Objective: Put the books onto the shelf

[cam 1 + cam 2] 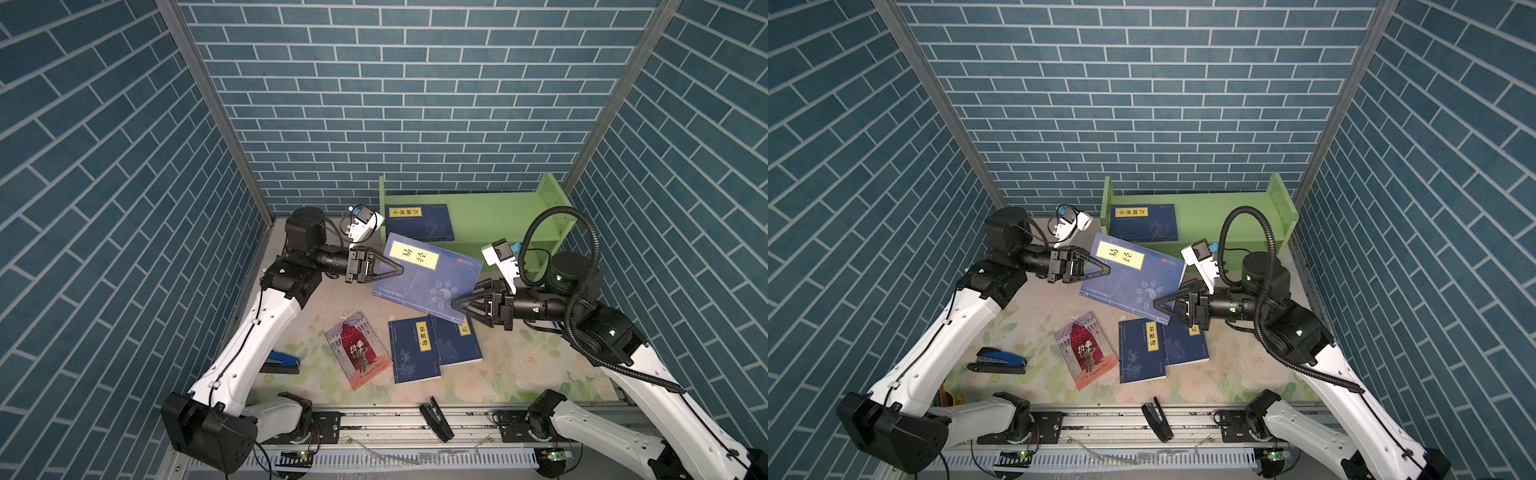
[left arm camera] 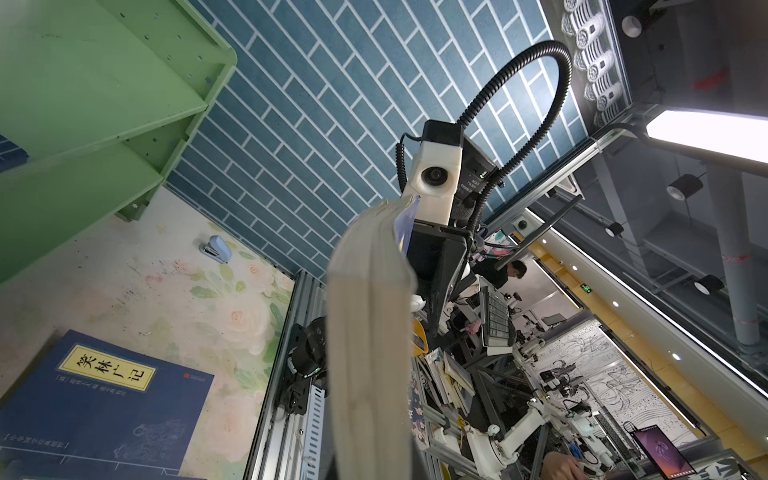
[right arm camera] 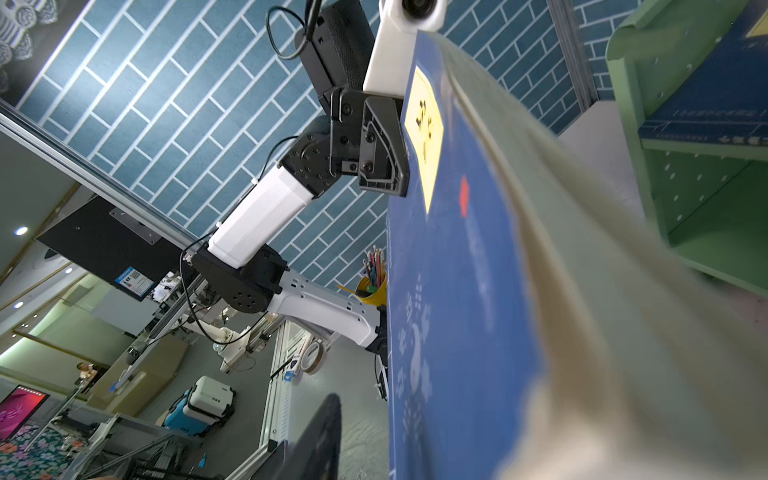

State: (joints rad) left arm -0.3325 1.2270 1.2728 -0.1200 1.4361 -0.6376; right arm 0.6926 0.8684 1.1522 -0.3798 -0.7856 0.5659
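Top views both showed the book (image 1: 428, 278) held in the air before the shelf (image 1: 498, 216). My left pincer (image 1: 399, 269) was clamped on one edge and my right pincer (image 1: 455, 302) sat at the opposite corner, though I could not tell whether it gripped. Three more books (image 1: 413, 351) lay flat on the table (image 1: 519, 365). Its pages curved in the left wrist view, so I judged it light, floppy and slick, best pinched deep near the binding.

White-shelled arms (image 1: 270, 324) with black joints; black triangular left end effector (image 1: 400, 269) and right end effector (image 1: 455, 302); ribbed black hose (image 2: 552, 47)
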